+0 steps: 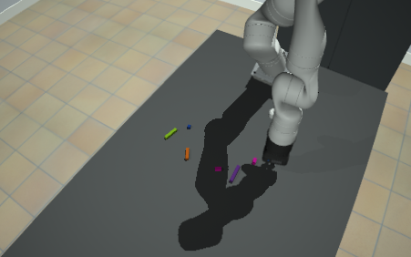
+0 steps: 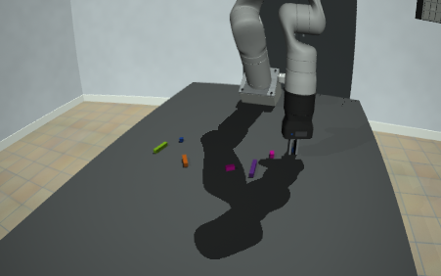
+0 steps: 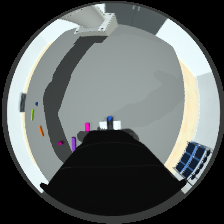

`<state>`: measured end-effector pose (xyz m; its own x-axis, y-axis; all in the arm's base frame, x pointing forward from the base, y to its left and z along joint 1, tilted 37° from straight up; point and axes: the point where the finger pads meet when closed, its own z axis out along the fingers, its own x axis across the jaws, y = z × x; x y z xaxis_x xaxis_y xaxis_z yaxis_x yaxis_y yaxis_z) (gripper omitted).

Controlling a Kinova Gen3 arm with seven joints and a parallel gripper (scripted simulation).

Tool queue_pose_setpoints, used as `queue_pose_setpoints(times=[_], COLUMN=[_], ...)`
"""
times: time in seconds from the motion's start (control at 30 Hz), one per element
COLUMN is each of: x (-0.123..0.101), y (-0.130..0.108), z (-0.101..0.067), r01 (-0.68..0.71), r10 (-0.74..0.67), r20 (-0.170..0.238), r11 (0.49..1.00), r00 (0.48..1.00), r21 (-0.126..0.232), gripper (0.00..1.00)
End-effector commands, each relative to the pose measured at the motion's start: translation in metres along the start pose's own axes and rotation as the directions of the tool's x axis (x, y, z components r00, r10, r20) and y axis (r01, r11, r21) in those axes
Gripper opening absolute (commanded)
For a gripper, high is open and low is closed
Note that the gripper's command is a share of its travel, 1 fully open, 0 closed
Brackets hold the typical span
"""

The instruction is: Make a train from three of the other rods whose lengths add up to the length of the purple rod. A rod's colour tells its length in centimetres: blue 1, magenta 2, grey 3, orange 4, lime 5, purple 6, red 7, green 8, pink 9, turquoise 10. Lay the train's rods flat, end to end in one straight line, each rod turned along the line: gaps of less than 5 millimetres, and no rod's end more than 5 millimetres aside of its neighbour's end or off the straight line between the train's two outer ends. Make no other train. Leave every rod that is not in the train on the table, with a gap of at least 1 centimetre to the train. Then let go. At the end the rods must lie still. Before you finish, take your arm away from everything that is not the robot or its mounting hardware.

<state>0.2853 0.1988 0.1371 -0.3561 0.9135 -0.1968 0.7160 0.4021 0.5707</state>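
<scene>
A small blue rod [image 3: 109, 119] is being gripped between the narrowed fingers of the black two-finger gripper [image 2: 292, 147], low over the dark table [image 2: 318, 215], beside a purple rod [image 2: 252, 167].

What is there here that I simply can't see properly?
Small blue rod in the black gripper: a speck in the wrist view; the gripper hides it in the top view.
Whether it touches the dark table: too small, exterior view.
Arm's upper joints: cut off, top edges.
</scene>
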Motion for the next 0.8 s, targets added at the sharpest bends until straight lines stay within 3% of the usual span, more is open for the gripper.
queue_pose_setpoints(times=[0.0, 0.77], x=[0.000, 0.000], y=[0.000, 0.000], z=[0.000, -0.015], r01=[0.000, 0.000], r10=[0.000, 0.000], r20=[-0.001, -0.001], r11=[1.000, 1.000], r00=[1.000, 1.000], r21=[0.000, 0.000], gripper=[0.24, 0.24])
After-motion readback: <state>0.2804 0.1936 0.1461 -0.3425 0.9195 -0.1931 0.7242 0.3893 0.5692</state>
